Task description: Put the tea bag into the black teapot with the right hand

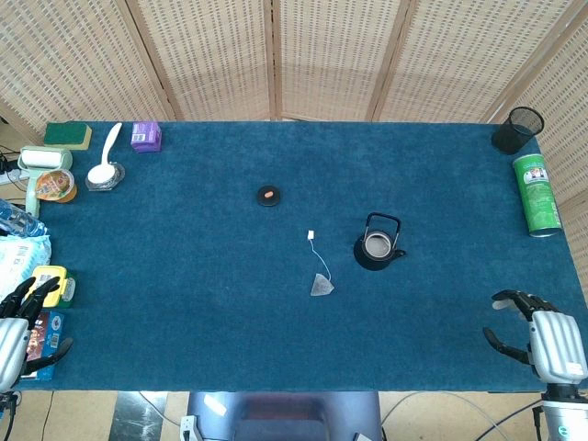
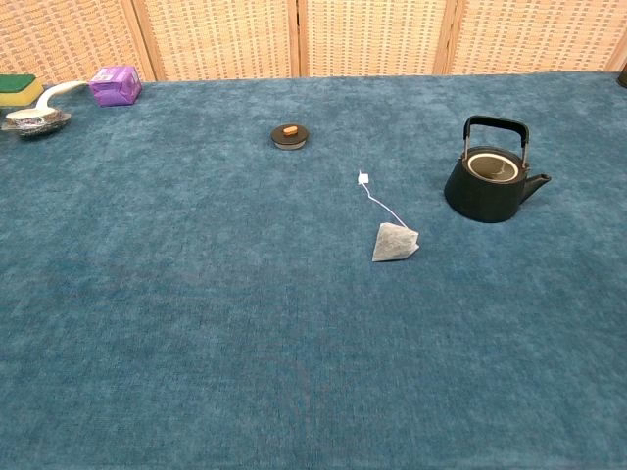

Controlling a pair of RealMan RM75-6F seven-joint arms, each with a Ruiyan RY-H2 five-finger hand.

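A grey pyramid tea bag point(image 1: 322, 286) point(image 2: 395, 242) lies on the blue table cloth with its string and white tag trailing toward the back. Just right of it stands the black teapot point(image 1: 376, 245) point(image 2: 491, 183), uncovered, handle upright. Its round black lid point(image 1: 268, 196) point(image 2: 289, 136) lies apart, further back and to the left. My right hand point(image 1: 540, 341) hovers at the table's front right corner, fingers spread, holding nothing. At the front left corner my left hand point(image 1: 16, 332) is empty too, fingers apart. Neither hand shows in the chest view.
A green can point(image 1: 537, 194) lies at the right edge, a black mesh cup point(image 1: 517, 130) behind it. A purple box point(image 1: 145, 136), spoon in a dish point(image 1: 104, 172), sponge point(image 1: 68, 134) and several packets crowd the left edge.
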